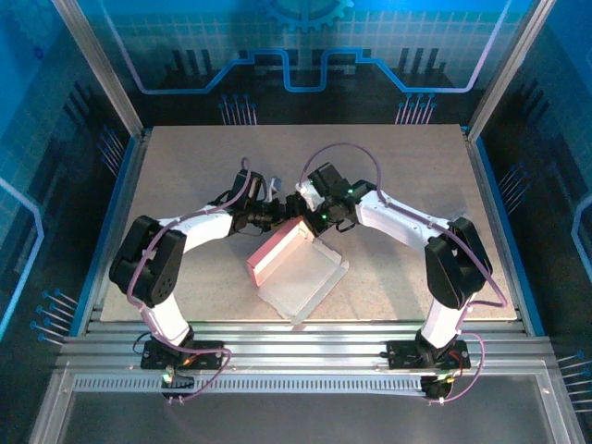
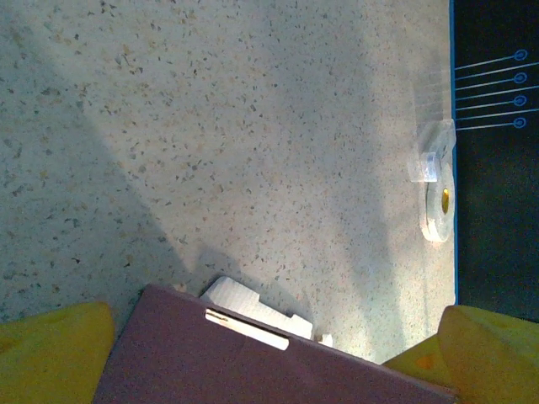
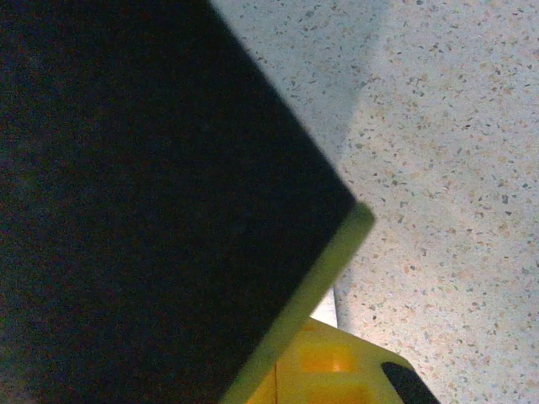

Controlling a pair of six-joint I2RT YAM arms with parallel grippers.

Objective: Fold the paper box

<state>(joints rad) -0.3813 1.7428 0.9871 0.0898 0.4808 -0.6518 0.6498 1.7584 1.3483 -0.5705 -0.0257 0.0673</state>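
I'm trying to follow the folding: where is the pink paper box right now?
In the overhead view the paper box lies at the middle of the table, its far edge where the left hand and right hand meet.

The work surface is a rectangular beige speckled stone-pattern tabletop (image 1: 185, 166) with a matte finish. A thin blue edge strip (image 2: 453, 50) borders its sides. Silver aluminium frame posts (image 1: 97, 65) rise from the two far corners and lean outward in the top view. Behind and beside them stand dark blue wall panels (image 1: 388, 37) printed with light-blue circuit lines and a gear outline (image 1: 305, 11). Silver slotted aluminium rails (image 1: 305, 335) run along the near edge. Broad soft-edged shadows cross the tabletop.
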